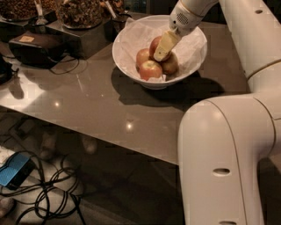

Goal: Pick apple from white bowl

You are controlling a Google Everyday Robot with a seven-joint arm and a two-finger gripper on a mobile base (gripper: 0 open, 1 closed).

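Observation:
The white bowl [131, 37], lined with crumpled white paper, stands on the grey table and holds four apples. The apple [154, 44], the largest one, red-orange, lies at the back of the pile. My gripper [161, 47] reaches down into the bowl from the upper right. It lies right against this apple and hides much of it. Two smaller red apples [150, 70] lie at the front and left. A duller yellow-brown apple [171, 64] lies to the right of the gripper.
Dark containers of nuts [79, 11] and a black box [35, 46] with cables stand at the table's far left. My white arm and base [219, 158] fill the right side. Cables and a blue object [15, 169] lie on the floor below the table's front edge.

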